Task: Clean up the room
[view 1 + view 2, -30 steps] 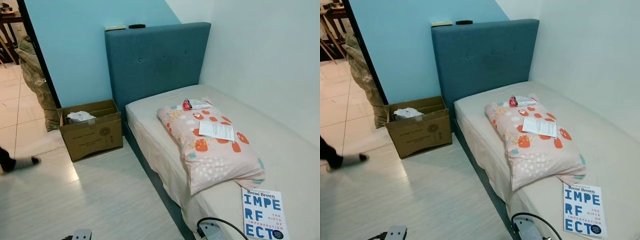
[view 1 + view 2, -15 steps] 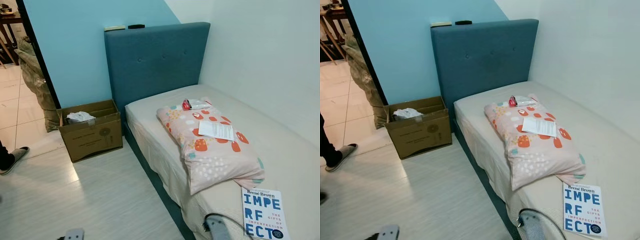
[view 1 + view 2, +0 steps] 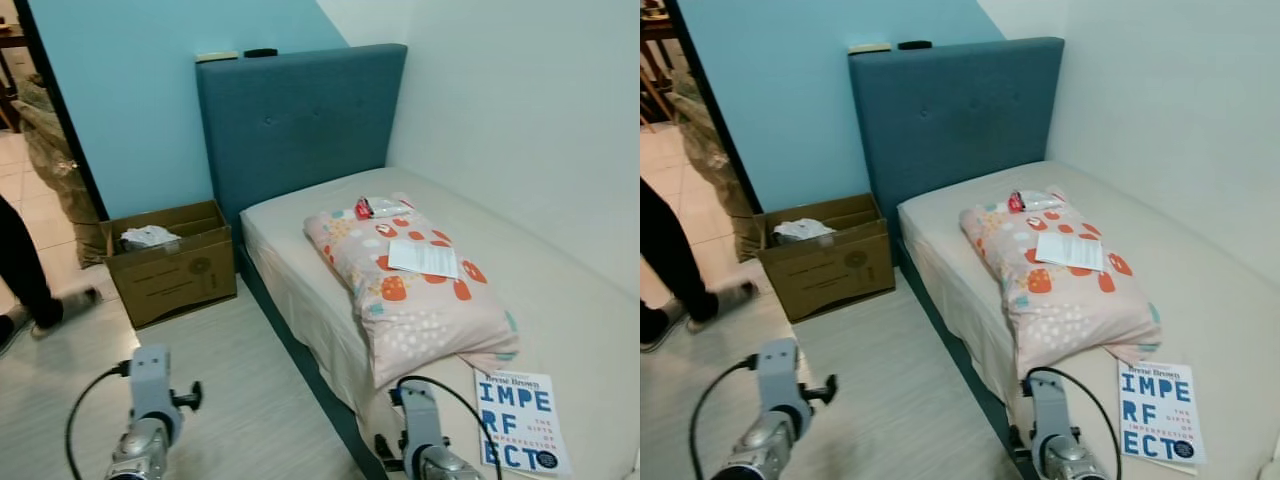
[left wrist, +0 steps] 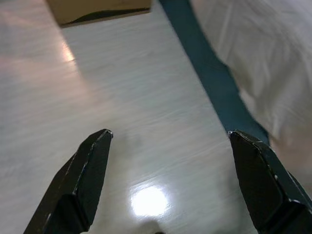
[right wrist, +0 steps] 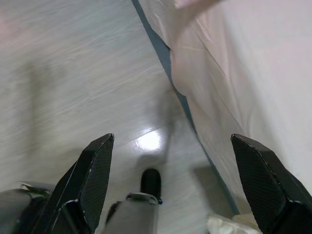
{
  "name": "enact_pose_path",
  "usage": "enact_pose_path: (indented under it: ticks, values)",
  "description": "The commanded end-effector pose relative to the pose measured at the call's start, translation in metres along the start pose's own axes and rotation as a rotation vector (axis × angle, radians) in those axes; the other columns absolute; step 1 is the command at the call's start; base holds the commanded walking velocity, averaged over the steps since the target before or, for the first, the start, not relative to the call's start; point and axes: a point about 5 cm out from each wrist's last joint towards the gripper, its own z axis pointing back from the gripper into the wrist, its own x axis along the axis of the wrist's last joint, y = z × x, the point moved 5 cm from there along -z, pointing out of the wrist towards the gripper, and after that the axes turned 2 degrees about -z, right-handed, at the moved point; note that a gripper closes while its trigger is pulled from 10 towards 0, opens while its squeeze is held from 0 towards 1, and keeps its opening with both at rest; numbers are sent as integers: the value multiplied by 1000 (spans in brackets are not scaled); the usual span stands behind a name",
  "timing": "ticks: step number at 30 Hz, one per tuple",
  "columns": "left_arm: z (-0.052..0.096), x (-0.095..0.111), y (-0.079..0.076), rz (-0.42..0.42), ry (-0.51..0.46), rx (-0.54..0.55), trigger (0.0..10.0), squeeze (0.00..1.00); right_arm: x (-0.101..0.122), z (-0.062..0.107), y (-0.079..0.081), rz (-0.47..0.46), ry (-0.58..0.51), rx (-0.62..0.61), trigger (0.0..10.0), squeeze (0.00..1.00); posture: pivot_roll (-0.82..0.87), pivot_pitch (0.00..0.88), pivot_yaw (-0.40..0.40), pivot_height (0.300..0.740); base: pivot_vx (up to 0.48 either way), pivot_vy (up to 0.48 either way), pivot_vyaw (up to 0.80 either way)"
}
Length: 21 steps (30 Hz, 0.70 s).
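Note:
A pink patterned pillow (image 3: 415, 300) lies on the bed's beige mattress (image 3: 560, 290). A white sheet of paper (image 3: 422, 257) rests on the pillow, and a red and white packet (image 3: 377, 207) lies at its far end. A blue and white book (image 3: 520, 421) lies near the bed's near edge. My left gripper (image 4: 169, 133) is open above the pale floor beside the bed. My right gripper (image 5: 172, 138) is open over the floor at the bed's edge, with the sheet hanging beside it. Both silver arms, left (image 3: 148, 400) and right (image 3: 418, 435), are raised at the bottom of the eye views.
A cardboard box (image 3: 170, 265) holding crumpled white stuff (image 3: 146, 237) stands on the floor left of the teal headboard (image 3: 300, 125). Two small items (image 3: 237, 54) lie on the headboard's top. A person's legs (image 3: 25, 270) stand at the left by a bulky sack (image 3: 55, 160).
Both arms have risen into the eye views from the bottom edge. The person at the left has stepped closer. The camera has shifted slightly.

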Motion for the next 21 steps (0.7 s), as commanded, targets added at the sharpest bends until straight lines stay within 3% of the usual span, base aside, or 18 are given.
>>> enact_pose_path:
  ticks: [1,2,7,8,10,21]
  values:
    - [-1,6,-7,-18,-26,-28,10000,0,0,0,-2,18,-5,-2,10000,0,-12,4,-54,726,0,0,0]
    - [-2,12,-20,-36,-58,-69,10000,0,4,0,-4,8,-22,-2,10000,0,-13,15,-51,726,0,0,0]
    - [-2,17,-39,-55,-95,-129,10000,0,10,0,-4,5,-48,0,10000,0,-13,23,-47,726,0,0,0]
    - [-1,13,-50,-90,-85,-167,10000,0,10,0,-4,7,-49,2,10000,0,-12,27,-45,726,0,0,0]
    - [1,9,-57,-116,-78,-190,10000,0,9,0,-4,11,-47,2,10000,0,-12,27,-44,726,0,0,0]
    - [1,4,-58,-91,-41,-218,10000,0,4,0,3,47,-34,25,10000,0,7,11,-38,726,0,0,0]
